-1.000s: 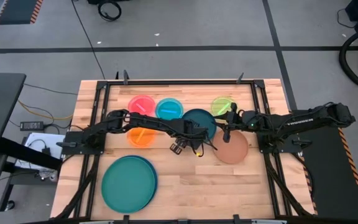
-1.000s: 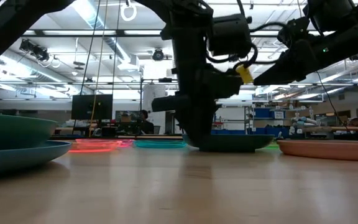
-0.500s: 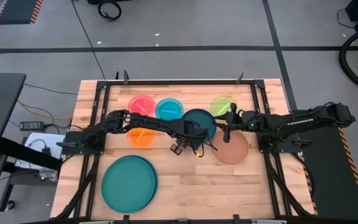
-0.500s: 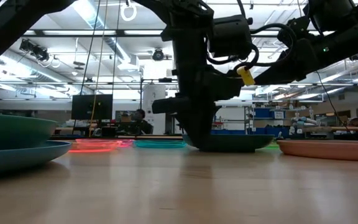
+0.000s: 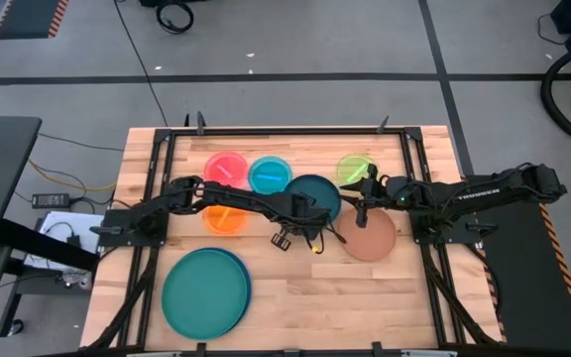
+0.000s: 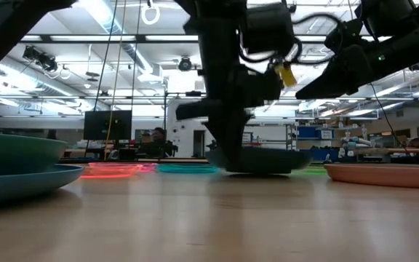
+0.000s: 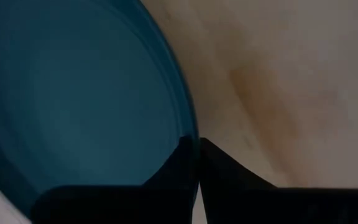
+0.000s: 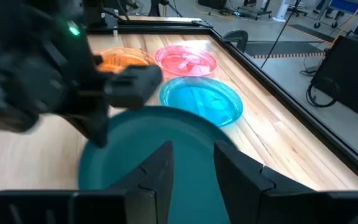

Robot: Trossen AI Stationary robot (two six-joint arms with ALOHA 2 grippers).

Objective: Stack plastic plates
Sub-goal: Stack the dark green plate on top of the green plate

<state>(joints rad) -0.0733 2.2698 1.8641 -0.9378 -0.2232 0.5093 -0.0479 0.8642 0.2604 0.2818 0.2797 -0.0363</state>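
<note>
Dark teal plate rim pinched between left gripper jaws.

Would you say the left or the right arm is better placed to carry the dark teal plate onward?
The left. Its gripper is shut on the dark teal plate's rim, and the low view shows that plate raised off the table. The right gripper hangs open between it and the terracotta plate, holding nothing.

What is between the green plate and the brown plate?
The right hand hangs there, over bare wooden table, between the green plate and the brown plate, in the high view.
</note>
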